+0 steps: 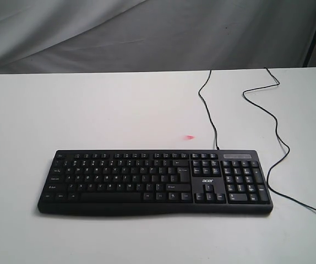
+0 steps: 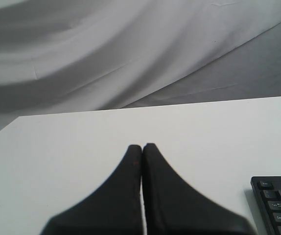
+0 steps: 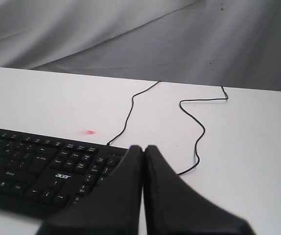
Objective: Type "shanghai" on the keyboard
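Note:
The black keyboard (image 1: 155, 181) lies on the white table toward the front, number pad to the right, its thin cable (image 1: 206, 104) running to the back edge. Neither arm shows in the exterior view. In the left wrist view my left gripper (image 2: 142, 146) is shut with nothing in it, above bare table, and only the keyboard's corner (image 2: 277, 205) shows beside it. In the right wrist view my right gripper (image 3: 142, 147) is shut and empty, hovering by the number-pad end of the keyboard (image 3: 37, 169).
A small pink mark (image 1: 189, 137) sits on the white table (image 1: 92, 110) just behind the keyboard. The cable loops on the table's right side (image 1: 273, 159). Grey cloth (image 1: 147, 33) hangs behind the table's back edge.

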Controlling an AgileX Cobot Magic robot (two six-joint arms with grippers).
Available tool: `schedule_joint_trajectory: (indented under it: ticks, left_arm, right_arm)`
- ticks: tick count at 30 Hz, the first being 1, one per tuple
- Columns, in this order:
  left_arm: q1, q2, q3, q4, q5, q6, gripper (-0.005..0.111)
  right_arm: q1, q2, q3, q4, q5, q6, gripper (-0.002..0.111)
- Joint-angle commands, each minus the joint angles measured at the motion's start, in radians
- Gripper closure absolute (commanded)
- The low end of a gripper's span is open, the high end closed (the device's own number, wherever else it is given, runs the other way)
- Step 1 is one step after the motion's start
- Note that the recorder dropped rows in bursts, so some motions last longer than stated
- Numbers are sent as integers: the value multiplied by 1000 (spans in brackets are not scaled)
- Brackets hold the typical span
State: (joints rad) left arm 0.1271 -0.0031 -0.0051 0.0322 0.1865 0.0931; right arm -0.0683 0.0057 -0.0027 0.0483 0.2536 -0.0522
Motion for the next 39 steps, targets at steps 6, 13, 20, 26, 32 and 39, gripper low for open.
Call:
schedule_joint_trajectory:
  ticks: [6, 13, 20, 26, 32, 39]
  left_arm:
    - [-4, 3, 5, -1, -6, -3, 106]
    - [-4, 3, 5, -1, -6, -3, 106]
    - [-4, 3, 5, -1, -6, -3, 106]
    - [-4, 3, 5, -1, -6, -3, 106]
    - [-4, 3, 5, -1, -6, -3, 106]
    - [-4, 3, 5, -1, -6, -3, 106]
  right_arm:
    - [-3, -6, 3, 5, 97, 5, 108]
    - [-3, -6, 3, 5, 97, 5, 108]
    - [-3, -6, 3, 5, 97, 5, 108]
    - [-3, -6, 3, 5, 97, 5, 108]
    - [-3, -6, 3, 5, 97, 5, 108]
    - [-3, -6, 3, 5, 97, 5, 108]
